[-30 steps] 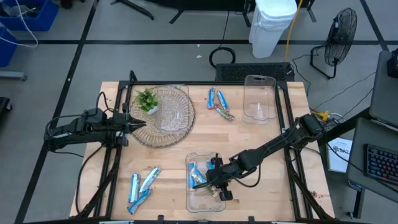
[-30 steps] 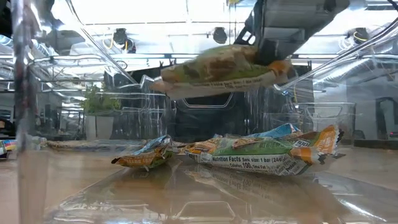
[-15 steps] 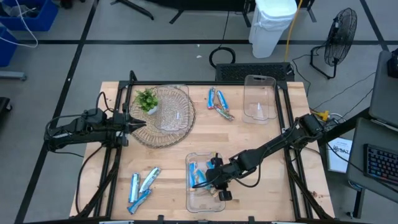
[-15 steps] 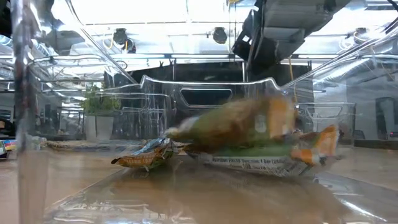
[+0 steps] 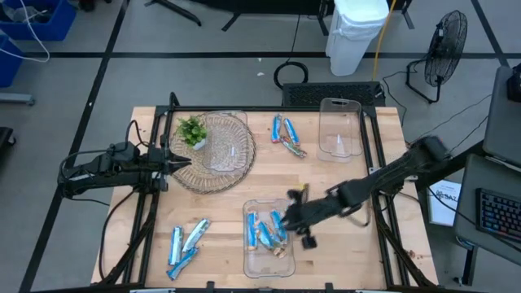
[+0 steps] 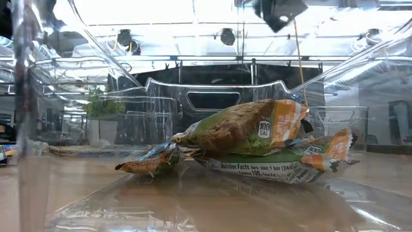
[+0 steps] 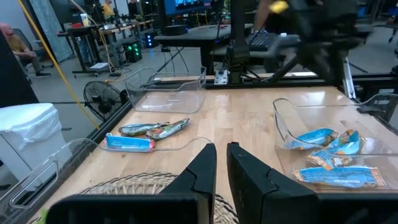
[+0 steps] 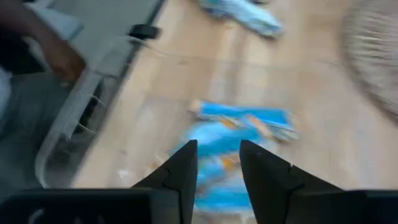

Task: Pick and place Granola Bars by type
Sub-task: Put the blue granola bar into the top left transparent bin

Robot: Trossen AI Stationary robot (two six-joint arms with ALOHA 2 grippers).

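Note:
A clear bin (image 5: 247, 259) near the table's front edge holds several Granola Bars (image 5: 264, 230). In the low view a green-and-orange bar (image 6: 248, 131) rests tilted on top of the others. My right gripper (image 5: 288, 218) hovers open just past the bin's far right corner and holds nothing; its wrist view shows blue bars (image 8: 239, 121) below the fingers. My left gripper (image 5: 181, 160) waits at the wicker basket's (image 5: 218, 155) left rim, fingers (image 7: 205, 171) together and empty. Loose bars lie near left (image 5: 184, 244) and far centre (image 5: 286, 135).
A small green plant (image 5: 192, 130) sits in the wicker basket. A second clear bin (image 5: 340, 129) stands at the far right. Bare wood lies between the basket and the near bin. A fan and a white container stand on the floor beyond the far edge.
My right gripper has opened and let go of the green-and-orange bar, which fell into the near bin and now lies tilted on the bars there. The gripper has then risen and gone toward the table's right and far edges.

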